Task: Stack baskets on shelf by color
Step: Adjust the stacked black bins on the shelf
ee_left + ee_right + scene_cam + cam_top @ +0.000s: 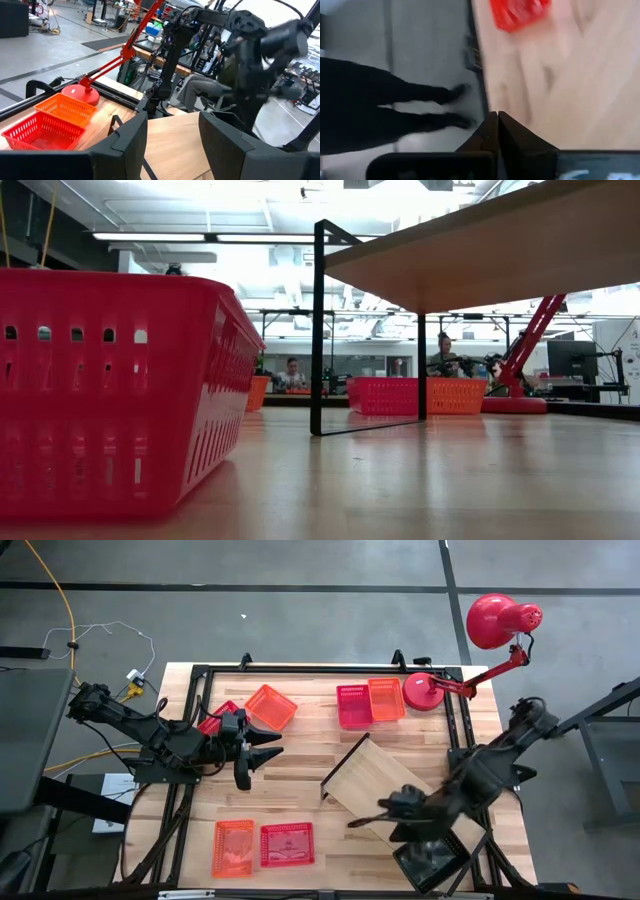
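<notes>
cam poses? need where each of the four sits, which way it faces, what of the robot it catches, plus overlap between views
High: above the table, straight down; both arms, left gripper, right gripper over the shelf.
Low: at tabletop height, level across; near red basket, shelf overhead; no arm visible.
Left wrist: on left arm, facing across the table; own open fingers, right arm beyond.
Right wrist: on right arm, facing down at the table edge; own shut fingers.
Shared: far red and orange pair and lamp in high, low, left wrist.
</notes>
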